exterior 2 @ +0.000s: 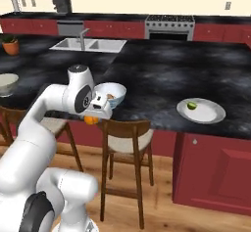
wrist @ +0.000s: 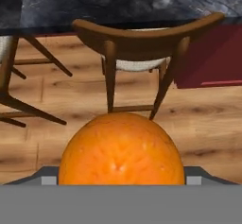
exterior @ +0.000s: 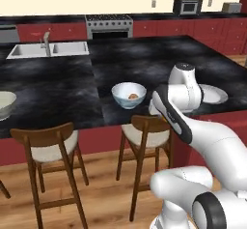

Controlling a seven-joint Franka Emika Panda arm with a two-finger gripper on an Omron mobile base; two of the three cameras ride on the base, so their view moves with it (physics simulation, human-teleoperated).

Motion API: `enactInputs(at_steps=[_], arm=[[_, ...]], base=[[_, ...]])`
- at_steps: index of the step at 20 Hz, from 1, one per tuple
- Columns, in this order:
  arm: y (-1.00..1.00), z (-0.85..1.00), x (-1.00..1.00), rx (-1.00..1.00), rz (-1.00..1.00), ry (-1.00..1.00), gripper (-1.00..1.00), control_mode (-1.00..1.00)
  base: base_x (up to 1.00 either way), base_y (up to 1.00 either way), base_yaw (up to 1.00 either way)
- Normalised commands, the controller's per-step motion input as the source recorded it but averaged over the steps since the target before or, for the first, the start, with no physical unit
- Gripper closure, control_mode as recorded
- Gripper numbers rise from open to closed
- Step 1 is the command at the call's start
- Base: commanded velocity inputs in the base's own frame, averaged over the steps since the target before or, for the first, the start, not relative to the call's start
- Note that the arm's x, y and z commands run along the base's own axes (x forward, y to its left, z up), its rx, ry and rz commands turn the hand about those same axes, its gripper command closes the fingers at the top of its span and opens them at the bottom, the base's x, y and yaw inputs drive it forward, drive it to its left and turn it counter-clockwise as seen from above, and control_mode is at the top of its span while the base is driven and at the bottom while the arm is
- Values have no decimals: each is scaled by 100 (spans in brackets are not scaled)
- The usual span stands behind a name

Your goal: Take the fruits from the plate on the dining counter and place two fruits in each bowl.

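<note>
Fingers [exterior 2: 91, 119] pinching orange [wrist: 121, 150], held off table's front edge over chair [wrist: 142, 38]. Near bowl [exterior 2: 110, 94] holds tan fruit [exterior: 133, 96]; lime [exterior 2: 192, 105] on plate [exterior 2: 208, 114]. Risk: orange slips before clearing bowl rim, drops to floor.

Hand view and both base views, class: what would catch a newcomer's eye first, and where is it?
The bright orange looms large in the hand view, held in the claw above a wooden chair and plank floor. On the black dining counter, a white bowl holds two fruits, and a green lime sits alone on the plate.
</note>
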Motion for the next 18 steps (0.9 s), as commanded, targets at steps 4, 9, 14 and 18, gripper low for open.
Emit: enactInputs(at_steps=[4,9,14,18], arm=[[0,0,0,0,0,0,100,100],[0,0,0,0,0,0,100,100],[0,0,0,0,0,0,100,100],[0,0,0,0,0,0,100,100]], base=[[22,100,0],[44,100,-5],[46,100,-7],[16,100,-1]])
